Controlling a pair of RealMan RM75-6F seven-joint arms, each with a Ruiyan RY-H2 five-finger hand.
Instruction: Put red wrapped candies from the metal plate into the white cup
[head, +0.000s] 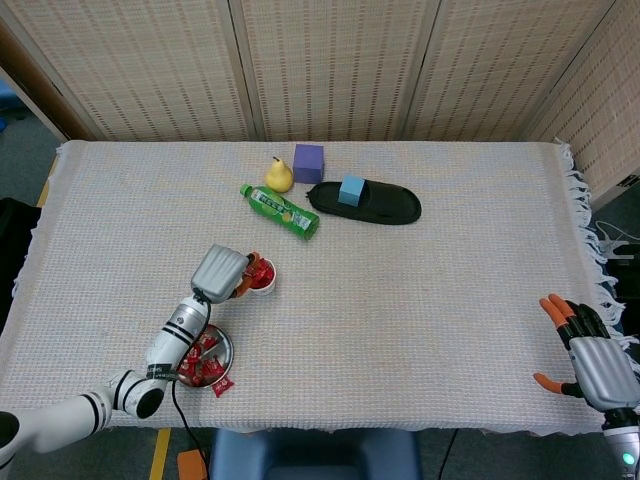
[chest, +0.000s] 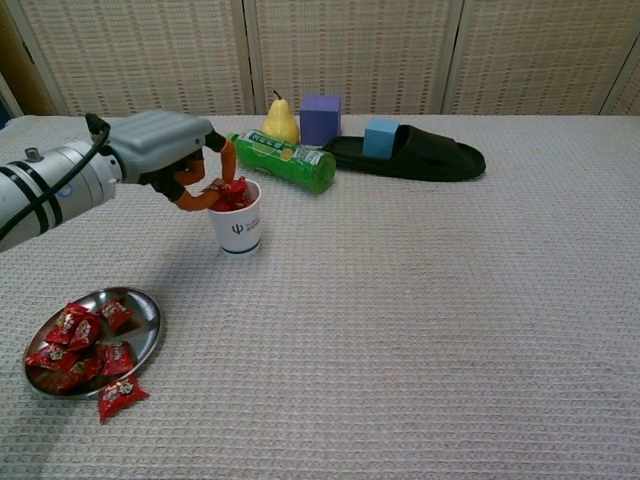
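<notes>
The white cup (chest: 237, 228) (head: 262, 285) stands left of the table's centre, heaped with red candies. My left hand (chest: 165, 148) (head: 222, 271) hangs at the cup's left rim. Its orange fingertips (chest: 212, 194) meet right at the cup's mouth, pinching a red wrapped candy (chest: 216, 186) that touches the heap. The metal plate (chest: 150, 312) (head: 228, 350) lies near the front left edge with several red candies (chest: 75, 345) in it. One stray candy (chest: 120, 397) (head: 222, 385) lies on the cloth just in front of the plate. My right hand (head: 590, 355) hovers over the front right corner, fingers spread, holding nothing.
Behind the cup lie a green bottle (chest: 282, 160) (head: 280, 210), a yellow pear (chest: 279, 122), a purple block (chest: 320, 118) and a black slipper (chest: 430, 160) (head: 380, 207) carrying a blue cube (chest: 381, 137). A woven screen closes off the back of the table.
</notes>
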